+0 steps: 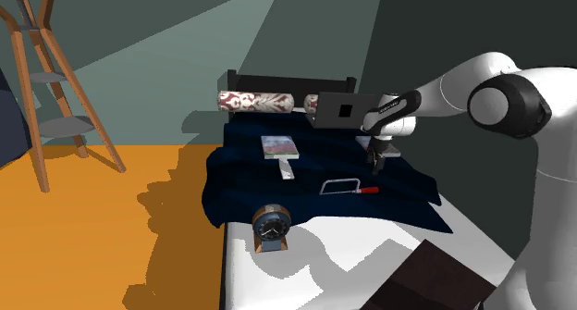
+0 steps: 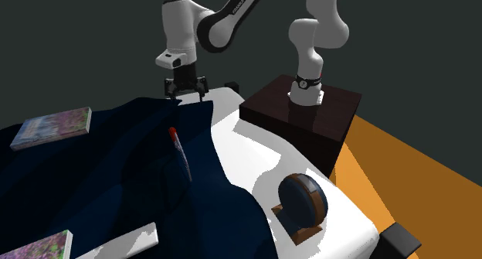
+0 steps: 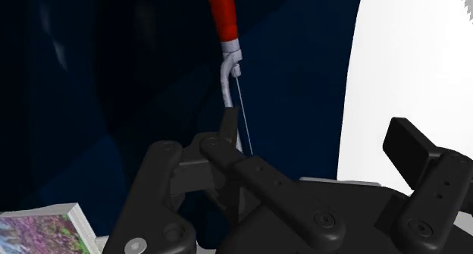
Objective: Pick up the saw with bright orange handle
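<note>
We see the gripper (image 2: 186, 93) spread open and empty, hovering near the red-orange handle of the saw (image 1: 344, 188), which lies flat on the dark blue blanket (image 1: 259, 183) toward the shoulder view's right; lettering on the arm (image 2: 232, 14) is too small to read.

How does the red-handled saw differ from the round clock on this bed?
The grey-framed saw with a red handle lies flat on the dark blue blanket; the round dark clock on a brown base stands upright on the white sheet. The saw is slim and open-framed; the clock is thick and solid. Both rest on the bed.
</note>
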{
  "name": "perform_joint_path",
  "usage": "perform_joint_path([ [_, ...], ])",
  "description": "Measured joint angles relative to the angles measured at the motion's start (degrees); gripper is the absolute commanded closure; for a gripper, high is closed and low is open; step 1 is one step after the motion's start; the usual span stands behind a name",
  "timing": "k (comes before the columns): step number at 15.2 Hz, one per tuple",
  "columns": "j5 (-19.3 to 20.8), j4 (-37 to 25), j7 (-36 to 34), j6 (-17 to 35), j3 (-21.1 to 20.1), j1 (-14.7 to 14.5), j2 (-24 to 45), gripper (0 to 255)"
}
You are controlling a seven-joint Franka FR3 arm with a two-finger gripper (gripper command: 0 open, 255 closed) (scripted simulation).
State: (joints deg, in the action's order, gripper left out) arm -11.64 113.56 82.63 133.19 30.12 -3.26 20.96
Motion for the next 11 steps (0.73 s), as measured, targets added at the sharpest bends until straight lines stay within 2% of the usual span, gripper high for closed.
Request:
perform_joint_path([
  [7,-4.4,-17.1,11.6,-1.7,-6.2,7.0,17.3,0],
  [11,-4.9,-19.4,13.3,-0.9,-7.4,8.1,20.5,0],
])
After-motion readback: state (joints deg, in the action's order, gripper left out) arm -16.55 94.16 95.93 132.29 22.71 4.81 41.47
